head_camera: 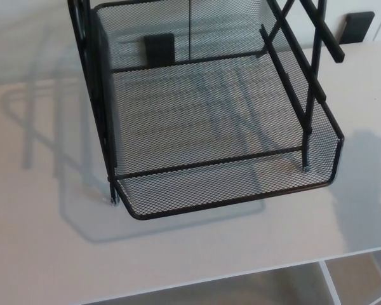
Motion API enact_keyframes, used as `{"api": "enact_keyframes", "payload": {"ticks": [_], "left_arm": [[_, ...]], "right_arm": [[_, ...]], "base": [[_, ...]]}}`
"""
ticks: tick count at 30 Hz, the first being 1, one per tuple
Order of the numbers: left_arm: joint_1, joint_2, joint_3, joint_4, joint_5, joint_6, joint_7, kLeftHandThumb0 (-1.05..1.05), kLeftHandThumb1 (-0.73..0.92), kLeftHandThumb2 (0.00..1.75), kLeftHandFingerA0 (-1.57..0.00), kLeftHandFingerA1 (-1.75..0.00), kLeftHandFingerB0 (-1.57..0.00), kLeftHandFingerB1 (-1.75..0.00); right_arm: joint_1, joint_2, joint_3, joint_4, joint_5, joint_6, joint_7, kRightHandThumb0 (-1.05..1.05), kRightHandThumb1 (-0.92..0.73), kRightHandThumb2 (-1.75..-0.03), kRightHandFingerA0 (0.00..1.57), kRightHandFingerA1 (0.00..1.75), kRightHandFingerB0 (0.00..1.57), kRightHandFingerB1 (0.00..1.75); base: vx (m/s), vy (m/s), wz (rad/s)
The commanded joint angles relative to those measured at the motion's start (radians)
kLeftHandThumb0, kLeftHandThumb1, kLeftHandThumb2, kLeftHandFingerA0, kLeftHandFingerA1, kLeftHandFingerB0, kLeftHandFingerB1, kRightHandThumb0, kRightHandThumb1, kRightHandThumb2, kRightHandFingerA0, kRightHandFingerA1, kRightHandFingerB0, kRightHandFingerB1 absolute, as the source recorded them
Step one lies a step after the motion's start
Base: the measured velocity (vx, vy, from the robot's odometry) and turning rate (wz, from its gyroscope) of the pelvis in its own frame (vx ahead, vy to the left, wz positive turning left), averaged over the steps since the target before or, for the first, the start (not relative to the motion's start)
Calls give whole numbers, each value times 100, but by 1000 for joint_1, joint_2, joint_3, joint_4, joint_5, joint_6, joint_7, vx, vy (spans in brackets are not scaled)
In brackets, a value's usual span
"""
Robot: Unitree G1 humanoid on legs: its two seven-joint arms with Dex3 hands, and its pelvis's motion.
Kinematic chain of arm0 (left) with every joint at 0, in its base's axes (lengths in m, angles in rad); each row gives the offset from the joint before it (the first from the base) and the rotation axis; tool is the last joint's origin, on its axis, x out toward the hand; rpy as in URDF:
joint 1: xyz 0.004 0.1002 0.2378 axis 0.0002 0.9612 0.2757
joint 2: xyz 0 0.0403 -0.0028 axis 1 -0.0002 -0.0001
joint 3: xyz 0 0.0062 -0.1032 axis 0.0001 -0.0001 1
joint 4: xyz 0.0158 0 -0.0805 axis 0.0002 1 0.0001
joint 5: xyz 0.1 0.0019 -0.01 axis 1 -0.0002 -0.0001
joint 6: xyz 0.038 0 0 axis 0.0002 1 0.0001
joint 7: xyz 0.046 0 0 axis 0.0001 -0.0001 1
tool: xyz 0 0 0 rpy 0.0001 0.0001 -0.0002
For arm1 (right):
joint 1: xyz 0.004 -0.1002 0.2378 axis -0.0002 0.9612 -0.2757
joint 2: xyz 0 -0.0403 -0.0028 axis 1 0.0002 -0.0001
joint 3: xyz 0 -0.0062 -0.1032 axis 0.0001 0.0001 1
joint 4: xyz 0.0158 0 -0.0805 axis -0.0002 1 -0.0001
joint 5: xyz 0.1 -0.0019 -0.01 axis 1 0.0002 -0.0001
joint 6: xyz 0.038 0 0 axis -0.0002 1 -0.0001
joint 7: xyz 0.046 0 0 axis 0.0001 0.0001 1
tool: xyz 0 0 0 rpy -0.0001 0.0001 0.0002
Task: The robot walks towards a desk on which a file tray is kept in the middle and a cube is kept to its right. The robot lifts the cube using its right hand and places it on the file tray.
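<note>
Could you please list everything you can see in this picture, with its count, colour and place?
file tray: one, black wire mesh, middle of the desk, its upper frame cut off by the picture's top edge.
desk: one, pale, beneath the tray, filling most of the view.
black blocks: two, at the desk's far edge, one at top right, the other seen through the tray's mesh.
cube: none in view.
Robot's left hand and right hand: neither in view.
</note>
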State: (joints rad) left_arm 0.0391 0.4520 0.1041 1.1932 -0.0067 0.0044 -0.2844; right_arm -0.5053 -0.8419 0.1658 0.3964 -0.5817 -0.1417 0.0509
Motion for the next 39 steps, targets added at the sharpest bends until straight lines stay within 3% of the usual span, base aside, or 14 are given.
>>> {"api": "enact_keyframes", "payload": {"ticks": [1, 2, 3, 6, 14, 18, 20, 25, 30, 31, 34, 35, 36, 39], "left_arm": [[-11, 26, -2, 31, 20, -47, 11, -94, 69, 121, -17, -69, -28, -68], [-11, 25, 2, 31, 16, -54, 11, -94, 92, 72, -22, -79, -22, -67], [-8, 25, 4, 29, 15, -61, 9, -88, 67, 119, -15, -67, -22, -65], [3, 26, 14, 17, 3, -53, 5, -92, 92, 69, -19, -76, -23, -67], [10, 26, 13, 10, 9, -58, 6, -94, 69, 119, -15, -69, -25, -67], [5, 20, 18, 15, 0, -55, -6, -95, 91, 68, -17, -78, -22, -66], [6, 17, 6, 20, 14, -49, 16, -95, 69, 121, -19, -71, -27, -68], [-10, 7, 17, 24, 1, -30, 18, -91, 92, 67, -19, -77, -21, -64], [-14, 6, 10, 23, 10, -41, 23, -94, 70, 120, -26, -73, -24, -66], [-18, 6, 7, 27, 14, -38, 27, -95, 91, 68, -23, -82, -22, -66], [-16, 10, -10, 28, 31, -64, 19, -95, 70, 122, -23, -71, -26, -67], [-16, 11, -4, 27, 24, -56, 13, -97, 92, 67, -18, -76, -21, -65], [-15, 10, 16, 18, 0, -30, 3, -94, 68, 120, -17, -70, -25, -68], [-11, 8, 16, 16, 1, -40, 4, -94, 92, 71, -20, -79, -21, -68]], "right_arm": [[-223, -35, -87, 8, 105, -33, 103, -20, -76, -76, 82, 156, 79, 111], [-283, -19, -96, 23, 111, -54, 74, -19, -71, -80, 88, 151, 85, 103], [-334, 3, -106, 15, 131, -38, 80, -17, -71, -87, 88, 149, 84, 111], [-428, 56, -105, -55, 137, 52, 121, -17, -71, -89, 93, 152, 85, 122], [-659, 300, -115, -194, 262, 180, 168, -14, -61, -97, 91, 144, 87, 106], [-648, 343, -20, -239, 251, 258, 355, -9, -53, -109, 98, 106, 86, 90], [-600, 354, 90, -266, 234, 284, 498, -12, -61, -85, 100, 104, 89, 73], [-515, 390, 188, -238, 235, 286, 579, -20, -70, -74, 102, 120, 85, 70], [-407, 442, 303, -93, 200, 223, 603, -19, -68, -80, 104, 116, 86, 74], [-400, 438, 329, -86, 171, 211, 602, -21, -71, -75, 103, 113, 86, 72], [-380, 432, 395, -92, 100, 227, 605, -22, -72, -74, 98, 119, 87, 73], [-379, 433, 403, -86, 98, 218, 602, -21, -69, -76, 97, 126, 88, 74], [-365, 433, 426, -80, 84, 194, 592, -22, -68, -80, 97, 123, 87, 81], [-357, 427, 448, -83, 77, 183, 584, -23, -68, -86, 98, 128, 88, 84]], "base": [[0, 0, 0], [0, 0, 0], [0, 0, 0], [0, 0, 0], [0, 0, 0], [0, 0, 0], [0, 0, 0], [0, 0, 0], [0, 0, 0], [0, 0, 0], [0, 0, 0], [0, 0, 0], [0, 0, 0], [0, 0, 0]]}}
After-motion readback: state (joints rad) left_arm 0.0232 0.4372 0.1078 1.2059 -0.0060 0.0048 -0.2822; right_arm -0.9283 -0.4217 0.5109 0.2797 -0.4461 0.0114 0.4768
